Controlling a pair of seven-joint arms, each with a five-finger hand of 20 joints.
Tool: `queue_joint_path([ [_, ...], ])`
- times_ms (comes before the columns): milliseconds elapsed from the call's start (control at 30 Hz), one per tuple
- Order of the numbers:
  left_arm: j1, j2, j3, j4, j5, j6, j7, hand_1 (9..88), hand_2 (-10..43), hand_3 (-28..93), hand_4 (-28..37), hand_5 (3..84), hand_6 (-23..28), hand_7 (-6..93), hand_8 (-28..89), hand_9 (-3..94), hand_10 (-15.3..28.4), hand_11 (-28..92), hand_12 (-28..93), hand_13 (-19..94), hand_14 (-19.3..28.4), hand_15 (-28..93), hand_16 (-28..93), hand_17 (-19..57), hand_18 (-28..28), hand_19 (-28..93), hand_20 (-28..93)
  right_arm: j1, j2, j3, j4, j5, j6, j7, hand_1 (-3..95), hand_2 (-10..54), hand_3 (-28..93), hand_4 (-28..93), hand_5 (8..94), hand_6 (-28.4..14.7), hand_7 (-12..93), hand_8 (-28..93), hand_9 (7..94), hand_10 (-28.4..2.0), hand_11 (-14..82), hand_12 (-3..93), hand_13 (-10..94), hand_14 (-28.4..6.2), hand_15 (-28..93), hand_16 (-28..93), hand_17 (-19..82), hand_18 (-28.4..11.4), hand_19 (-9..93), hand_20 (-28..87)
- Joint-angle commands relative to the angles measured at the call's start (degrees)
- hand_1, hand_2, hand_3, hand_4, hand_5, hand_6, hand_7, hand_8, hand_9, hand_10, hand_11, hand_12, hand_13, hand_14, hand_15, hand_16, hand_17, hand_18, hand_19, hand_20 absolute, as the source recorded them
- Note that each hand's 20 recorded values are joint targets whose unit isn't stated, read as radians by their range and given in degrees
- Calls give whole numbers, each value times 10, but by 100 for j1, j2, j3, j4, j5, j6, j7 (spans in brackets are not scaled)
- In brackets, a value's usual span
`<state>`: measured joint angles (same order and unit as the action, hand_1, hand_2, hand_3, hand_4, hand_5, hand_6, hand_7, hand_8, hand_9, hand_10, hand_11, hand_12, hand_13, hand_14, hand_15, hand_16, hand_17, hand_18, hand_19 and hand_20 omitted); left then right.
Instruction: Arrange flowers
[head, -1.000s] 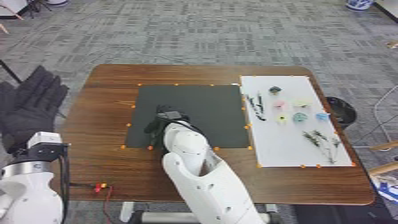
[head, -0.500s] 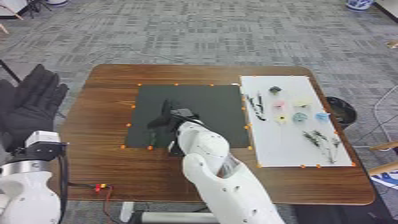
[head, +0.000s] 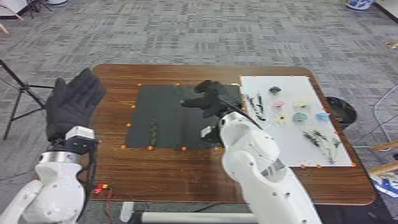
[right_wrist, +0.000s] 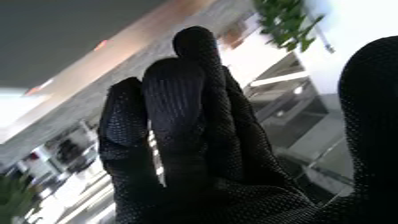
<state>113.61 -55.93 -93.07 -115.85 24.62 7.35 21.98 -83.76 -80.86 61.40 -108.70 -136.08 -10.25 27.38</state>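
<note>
Left hand (head: 73, 107) up at the bench's (head: 178, 172) left edge, fingers straight, empty. Next, a green stem (head: 153, 133) lies on the dark mat (head: 182, 117). Right hand (head: 211, 101) is over the mat's right side, fingers open, holding nothing. Far right, flowers (head: 299, 117) and leafy sprigs (head: 314, 138) on the white sheet (head: 271, 154)!

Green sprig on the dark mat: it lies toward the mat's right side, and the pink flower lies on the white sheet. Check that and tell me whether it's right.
Not quite: the head view shows the green sprig toward the left side of the dark mat, not the right. The pink flower does lie on the white sheet.
</note>
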Motion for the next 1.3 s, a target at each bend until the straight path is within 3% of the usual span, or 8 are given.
queue_joint_path([
  [33, -334, -88, 35, 188, 74, -52, -344, 295, 143, 628, -283, 523, 56, 89, -97, 348, 139, 174, 62, 240, 92, 161, -66, -18, 85, 324, 39, -614, 871, 1193, -140, 146, 87, -41, 333, -95, 724, -244, 561, -87, 104, -85, 559, -192, 154, 187, 601, -122, 565, 297, 331, -231, 814, 291],
  [233, -604, -141, 213, 350, 64, -93, -464, 300, 137, 639, -283, 521, 55, 84, -96, 350, 136, 176, 57, 239, 88, 163, -72, -11, 77, 319, 34, -1112, 1033, 1833, -369, -410, 277, 354, 340, -95, 748, -250, 561, -88, 109, -88, 546, -194, 145, 179, 584, -124, 538, 268, 319, -230, 805, 295],
  [300, -619, -163, 222, 373, 152, -108, -501, 311, 117, 649, -283, 519, 55, 83, -95, 349, 136, 177, 56, 238, 87, 163, -74, -10, 76, 317, 33, -1228, 1061, 1985, -398, -560, 292, 438, 339, -95, 748, -251, 560, -90, 107, -88, 548, -197, 144, 178, 585, -126, 538, 266, 319, -231, 806, 298],
  [567, -691, -271, 455, 378, 134, -203, -539, 343, 83, 661, -283, 528, 52, 90, -97, 349, 133, 181, 54, 240, 84, 166, -80, -4, 71, 307, 28, -1738, 1167, 2468, -649, -1014, -175, 716, 336, -95, 753, -255, 547, -95, 96, -85, 532, -206, 132, 176, 570, -131, 542, 265, 313, -237, 808, 305],
  [800, -512, -329, 448, 201, 146, -214, -495, 323, 98, 666, -283, 517, 59, 85, -95, 347, 134, 181, 52, 237, 85, 165, -82, -4, 70, 305, 29, -2033, 1210, 2684, -655, -1628, -232, 731, 334, -95, 745, -259, 541, -98, 88, -82, 533, -207, 131, 178, 570, -136, 551, 268, 312, -240, 808, 307],
  [967, -263, -345, 270, -4, 200, -186, -422, 310, 111, 668, -283, 509, 62, 82, -93, 345, 136, 179, 53, 237, 89, 164, -80, -5, 71, 302, 30, -2065, 1253, 2757, -655, -2106, -140, 797, 335, -95, 743, -260, 547, -97, 88, -81, 547, -203, 136, 180, 579, -139, 566, 272, 315, -242, 810, 309],
  [1067, -150, -348, 173, -87, 175, -120, -358, 304, 113, 671, -283, 502, 65, 81, -91, 344, 135, 179, 54, 237, 90, 162, -79, -6, 73, 303, 31, -2019, 1298, 2783, -756, -2239, -678, 1100, 334, -95, 741, -265, 553, -97, 86, -81, 556, -201, 142, 184, 579, -143, 580, 281, 318, -245, 818, 314],
  [1300, -86, -331, 105, -148, 148, -66, -305, 295, 117, 677, -283, 488, 74, 78, -86, 341, 136, 175, 58, 239, 96, 155, -74, -9, 77, 303, 32, -2134, 1446, 2917, -985, -2027, -1282, 1462, 341, -95, 727, -268, 579, -99, 84, -81, 574, -209, 148, 189, 582, -154, 598, 292, 318, -256, 826, 320],
])
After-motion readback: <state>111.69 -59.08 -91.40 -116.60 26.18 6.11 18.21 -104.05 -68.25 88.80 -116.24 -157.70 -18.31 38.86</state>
